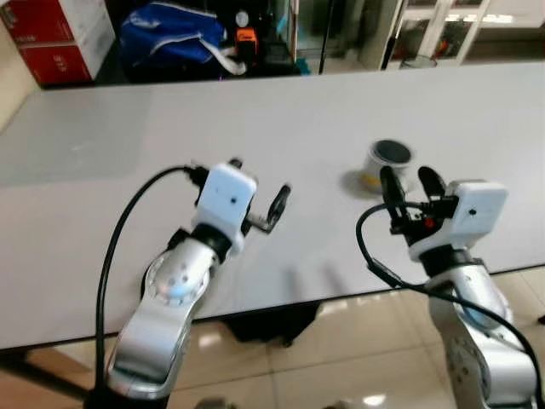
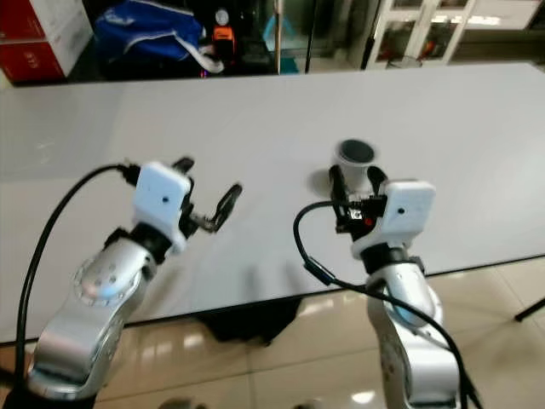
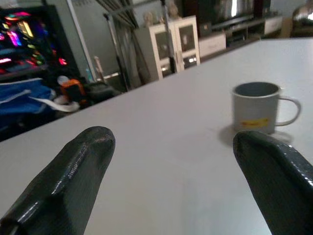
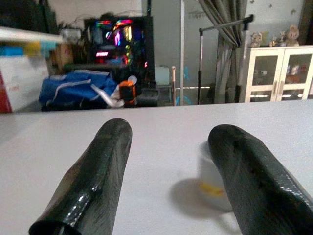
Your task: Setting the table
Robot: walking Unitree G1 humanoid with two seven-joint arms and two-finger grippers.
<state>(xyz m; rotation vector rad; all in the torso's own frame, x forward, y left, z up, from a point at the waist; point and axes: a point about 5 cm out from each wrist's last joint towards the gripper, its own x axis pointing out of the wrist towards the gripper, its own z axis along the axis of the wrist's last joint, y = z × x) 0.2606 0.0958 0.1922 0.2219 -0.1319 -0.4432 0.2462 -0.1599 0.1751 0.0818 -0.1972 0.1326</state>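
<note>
From the head views, a grey mug (image 1: pixel 391 164) with a yellow mark is being seen standing upright on the white worktop (image 1: pixel 281 119), right of centre. The right tool (image 1: pixel 409 187) is being held just on the near side of the mug, its fingers apart. The left tool (image 1: pixel 255 192) is being held above the worktop, well to the left of the mug.

In the left wrist view, the mug (image 3: pixel 258 106) is being framed beyond the spread fingers (image 3: pixel 73 171).

In the right wrist view, the blurred mug (image 4: pixel 215 183) is being shown partly hidden behind the right-hand finger, not touched by it.
</note>
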